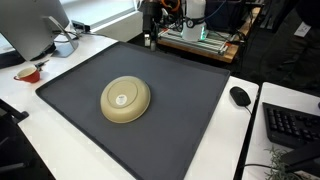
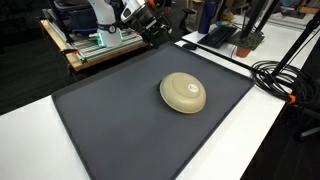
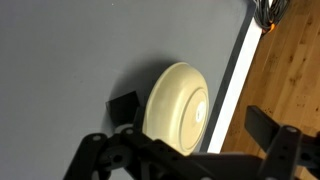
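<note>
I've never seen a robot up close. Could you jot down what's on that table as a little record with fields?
Main object: cream round bowl, upside down, base ring up
Resting on: dark grey rectangular mat over a white table
Robot hand: black hand, open, raised near the mat's edge, apart from the bowl
Nearby: black computer mouse and black keyboard, both off the mat

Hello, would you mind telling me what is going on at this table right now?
A robot arm's gripper hangs near one edge of a dark grey mat, holding nothing; the wrist view shows its jaws spread wide. A beige bowl lies upside down near the middle of the mat, well apart from the gripper. A computer mouse and a keyboard sit on the white table beside the mat.
</note>
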